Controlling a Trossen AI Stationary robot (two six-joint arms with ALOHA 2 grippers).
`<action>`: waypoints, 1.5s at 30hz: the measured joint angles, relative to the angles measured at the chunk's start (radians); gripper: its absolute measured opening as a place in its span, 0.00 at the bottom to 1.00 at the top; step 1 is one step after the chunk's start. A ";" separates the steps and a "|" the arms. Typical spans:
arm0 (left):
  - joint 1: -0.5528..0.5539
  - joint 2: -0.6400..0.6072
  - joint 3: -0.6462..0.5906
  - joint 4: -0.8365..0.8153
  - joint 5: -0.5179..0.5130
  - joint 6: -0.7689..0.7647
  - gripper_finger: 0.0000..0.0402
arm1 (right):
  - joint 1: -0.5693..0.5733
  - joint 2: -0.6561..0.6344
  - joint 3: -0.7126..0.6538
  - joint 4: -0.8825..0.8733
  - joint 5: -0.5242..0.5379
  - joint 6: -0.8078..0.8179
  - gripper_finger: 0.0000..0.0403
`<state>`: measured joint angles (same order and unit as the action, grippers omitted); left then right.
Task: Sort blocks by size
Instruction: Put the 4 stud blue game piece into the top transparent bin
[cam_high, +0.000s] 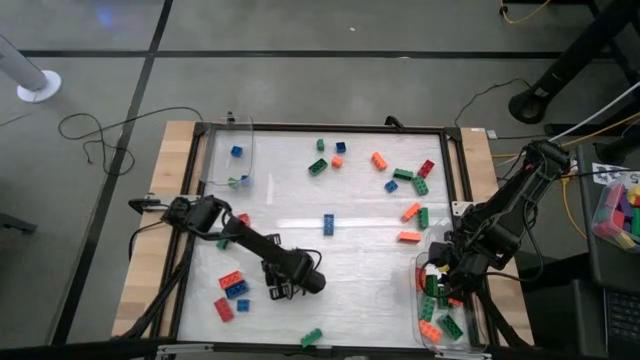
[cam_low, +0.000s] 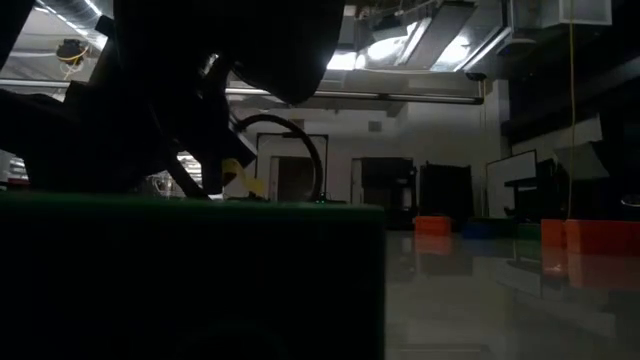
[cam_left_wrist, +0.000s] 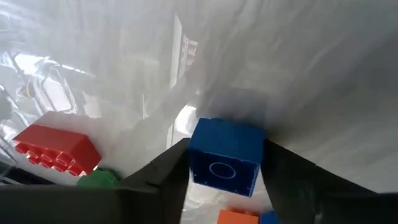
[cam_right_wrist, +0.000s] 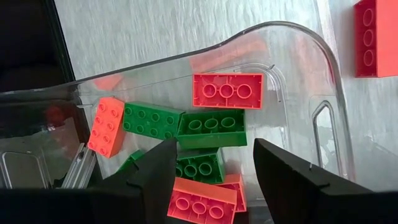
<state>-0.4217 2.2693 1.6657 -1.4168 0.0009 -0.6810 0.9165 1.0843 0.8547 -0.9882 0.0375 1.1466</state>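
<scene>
Studded blocks in red, orange, green and blue lie scattered on the white sheet (cam_high: 300, 200). My left gripper (cam_high: 283, 288) is near the table's front left, with a small square blue block (cam_left_wrist: 225, 155) between its fingers. Beside it lie a long red block (cam_left_wrist: 56, 149) and a green one (cam_left_wrist: 99, 180). My right gripper (cam_right_wrist: 214, 180) hangs open over the clear bin (cam_high: 445, 312) at the front right. That bin holds long green and orange blocks (cam_right_wrist: 211, 127). Nothing is between the right gripper's fingers. My left gripper has the small blue block by two opposite side walls (cam_left_wrist: 194, 158), one finger on each. The fingers slant steeply down from above. The block is tipped, its hollow underside facing the wrist camera. I cannot tell whether it is clear of the white sheet.
A second clear bin (cam_high: 230, 150) at the far left holds small blocks. Loose blocks lie at the far right (cam_high: 403, 174), one blue block at the centre (cam_high: 328, 224), and several by the left gripper (cam_high: 231, 282). A green block (cam_low: 190, 280) stands right before the low camera.
</scene>
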 joint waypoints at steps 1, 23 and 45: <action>0.001 -0.001 0.000 0.000 0.003 0.003 0.39 | 0.000 0.000 0.000 0.000 0.000 0.000 0.53; 0.180 -0.383 -0.011 -0.151 -0.457 0.091 0.32 | 0.000 0.000 0.015 0.052 0.218 -0.030 0.53; 0.707 -0.821 -0.543 0.064 -0.659 -0.087 0.40 | -0.535 -0.007 0.305 -0.260 0.462 -0.472 0.53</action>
<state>0.2857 1.4483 1.1223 -1.3524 -0.6582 -0.7683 0.3811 1.0771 1.1594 -1.2484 0.4996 0.6744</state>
